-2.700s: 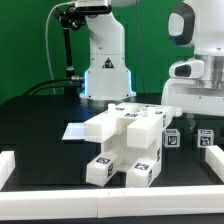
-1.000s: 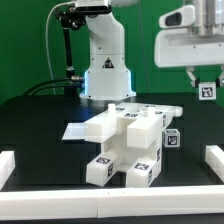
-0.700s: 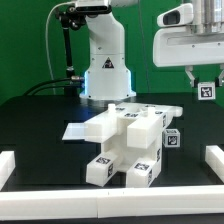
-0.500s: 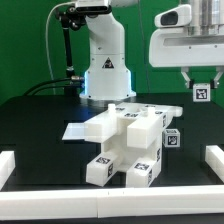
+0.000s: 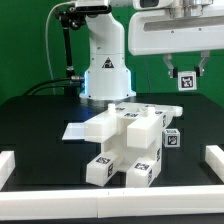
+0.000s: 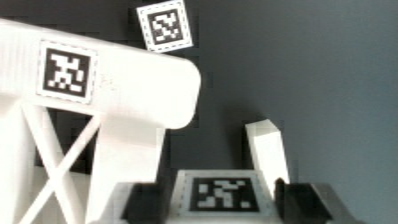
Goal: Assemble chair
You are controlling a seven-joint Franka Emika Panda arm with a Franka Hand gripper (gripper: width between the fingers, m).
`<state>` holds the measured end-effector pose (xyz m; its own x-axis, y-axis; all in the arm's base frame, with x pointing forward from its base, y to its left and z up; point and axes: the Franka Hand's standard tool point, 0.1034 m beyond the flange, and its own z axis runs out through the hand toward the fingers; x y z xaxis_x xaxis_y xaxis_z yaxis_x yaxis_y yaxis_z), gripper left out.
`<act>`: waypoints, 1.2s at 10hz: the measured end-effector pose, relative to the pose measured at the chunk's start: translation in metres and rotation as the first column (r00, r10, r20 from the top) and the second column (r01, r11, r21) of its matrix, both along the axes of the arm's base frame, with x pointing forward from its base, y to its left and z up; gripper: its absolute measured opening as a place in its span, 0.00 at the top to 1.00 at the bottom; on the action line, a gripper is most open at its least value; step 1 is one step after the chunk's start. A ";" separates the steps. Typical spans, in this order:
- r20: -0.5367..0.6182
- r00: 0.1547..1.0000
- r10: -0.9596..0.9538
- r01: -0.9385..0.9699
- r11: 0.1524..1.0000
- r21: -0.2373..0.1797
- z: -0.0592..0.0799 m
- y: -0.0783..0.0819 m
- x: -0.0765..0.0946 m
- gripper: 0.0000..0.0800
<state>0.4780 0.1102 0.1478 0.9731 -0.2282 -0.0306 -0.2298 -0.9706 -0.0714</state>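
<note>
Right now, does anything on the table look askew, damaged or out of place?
Nothing stands out. The part-built chair lies on the table with no visible damage; a loose tagged part sits beside it; the gripper holds a second tagged part in the air.

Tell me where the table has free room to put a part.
On the exterior view's left, bare black table lies between the border rail and the marker board. On its right, a smaller patch lies between the tagged post and the other rail. Around the chair it is mostly bare.
</note>
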 end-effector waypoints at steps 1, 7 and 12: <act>0.000 1.000 -0.001 0.001 1.000 0.000 0.000 -0.001 0.000 0.65; 0.010 0.979 0.202 -0.202 0.979 -0.037 0.015 -0.072 0.051 0.65; 0.012 0.975 0.223 -0.222 0.973 -0.067 -0.002 -0.082 0.065 0.65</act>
